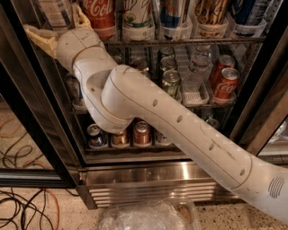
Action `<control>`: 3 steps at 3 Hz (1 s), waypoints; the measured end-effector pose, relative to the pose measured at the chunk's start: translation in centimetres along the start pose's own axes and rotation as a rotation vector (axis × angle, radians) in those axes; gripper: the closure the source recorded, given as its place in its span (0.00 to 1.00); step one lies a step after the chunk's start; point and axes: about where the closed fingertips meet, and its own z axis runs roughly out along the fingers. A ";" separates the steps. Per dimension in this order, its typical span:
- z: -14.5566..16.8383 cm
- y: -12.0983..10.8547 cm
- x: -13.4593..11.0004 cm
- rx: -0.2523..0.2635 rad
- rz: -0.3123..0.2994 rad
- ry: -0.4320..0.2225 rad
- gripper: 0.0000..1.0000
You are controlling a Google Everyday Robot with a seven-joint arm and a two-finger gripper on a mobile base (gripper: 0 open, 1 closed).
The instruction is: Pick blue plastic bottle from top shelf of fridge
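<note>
1. gripper (pixel 53 19) is at top left, up at the top shelf (pixel 202 41) of the fridge (pixel 49 130). Its tan fingers (pixel 39 38) are spread wide: one points left, low by the bottle's left side, the other sticks up at its right
2. blue plastic bottle (pixel 53 11) stands at the left end of the top shelf, between the two fingers. Only the lower body with its pale label shows; neck and cap are cut off by the top edge
3. can't tell if either finger touches the bottle, and the wrist covers its base
4. right of it in the same row: red Coca-Cola bottle (pixel 100 13), then four more tall bottles in clear trays, all cropped at the top, labels only partly readable
5. arm (pixel 171 121) runs diagonally from lower right to upper left and hides most of the left half of the middle rack and part of the lower one
6. middle rack, visible bits: green cans (pixel 171 81), small water bottle (pixel 198 67), red Coke cans (pixel 225 83)
7. lower rack: three cans (pixel 120 137) peek out under the elbow
8. stainless base (pixel 148 177) with louvred grille sits below the racks
9. crinkled clear plastic (pixel 148 215) at the bottom edge is cut off, can't identify it
10. cables (pixel 18 211) lie on the floor at lower left
</note>
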 end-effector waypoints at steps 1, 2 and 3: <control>0.4 -0.9 0.1 0.020 -0.009 -0.001 0.22; 0.6 -1.7 0.2 0.036 -0.018 -0.003 0.23; 1.1 -2.5 0.1 0.061 -0.038 -0.005 0.23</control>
